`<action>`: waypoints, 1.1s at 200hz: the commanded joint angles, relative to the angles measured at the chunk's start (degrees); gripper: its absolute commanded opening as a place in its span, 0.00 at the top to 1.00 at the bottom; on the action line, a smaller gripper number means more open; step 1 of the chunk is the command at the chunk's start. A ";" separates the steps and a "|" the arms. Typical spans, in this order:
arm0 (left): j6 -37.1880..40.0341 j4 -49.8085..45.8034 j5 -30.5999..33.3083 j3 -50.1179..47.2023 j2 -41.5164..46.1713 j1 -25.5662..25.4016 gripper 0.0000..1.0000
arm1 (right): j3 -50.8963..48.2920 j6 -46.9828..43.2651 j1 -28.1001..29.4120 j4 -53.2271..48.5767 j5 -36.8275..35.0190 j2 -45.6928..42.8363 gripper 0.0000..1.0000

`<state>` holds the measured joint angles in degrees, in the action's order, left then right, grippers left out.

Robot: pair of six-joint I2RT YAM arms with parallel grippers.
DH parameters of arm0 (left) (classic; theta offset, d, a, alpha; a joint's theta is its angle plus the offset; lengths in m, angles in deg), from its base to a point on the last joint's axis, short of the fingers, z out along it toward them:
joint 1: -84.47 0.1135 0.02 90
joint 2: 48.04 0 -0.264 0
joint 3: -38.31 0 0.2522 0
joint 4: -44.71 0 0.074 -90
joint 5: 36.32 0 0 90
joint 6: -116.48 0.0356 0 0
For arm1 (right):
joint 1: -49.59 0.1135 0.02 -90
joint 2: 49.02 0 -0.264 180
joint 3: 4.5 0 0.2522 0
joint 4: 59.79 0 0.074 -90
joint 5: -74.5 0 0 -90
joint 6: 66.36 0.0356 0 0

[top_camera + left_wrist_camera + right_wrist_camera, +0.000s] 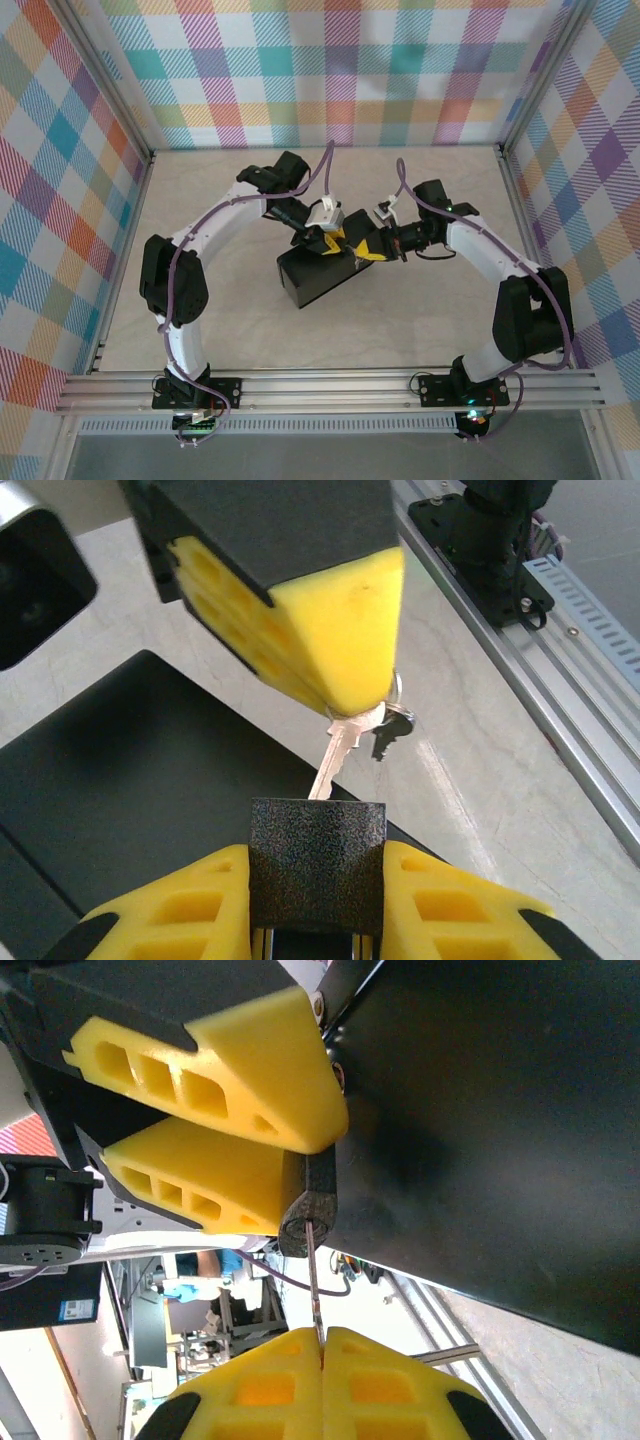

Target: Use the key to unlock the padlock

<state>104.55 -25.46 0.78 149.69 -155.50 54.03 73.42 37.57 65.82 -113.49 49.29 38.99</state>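
The key (337, 748) points blade-first into the padlock (316, 865).

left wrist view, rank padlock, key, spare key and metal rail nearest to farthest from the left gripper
1. padlock, clamped in the left gripper, bottom centre.
2. key, just above, its tip at the padlock.
3. spare key, hanging to the right of the key.
4. metal rail, far right along the table edge.

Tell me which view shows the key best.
Left wrist: the key lies broadside, tip at the padlock. Right wrist shows it edge-on, a thin line; from the top camera it is too small to tell.
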 commanded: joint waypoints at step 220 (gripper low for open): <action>2.58 5.94 -8.46 -6.91 6.52 -0.15 0.73 | 3.59 12.13 5.18 10.74 3.94 5.68 1.00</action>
<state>106.88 -21.63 1.04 142.79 -151.46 54.80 76.81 44.76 69.03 -110.69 52.81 45.96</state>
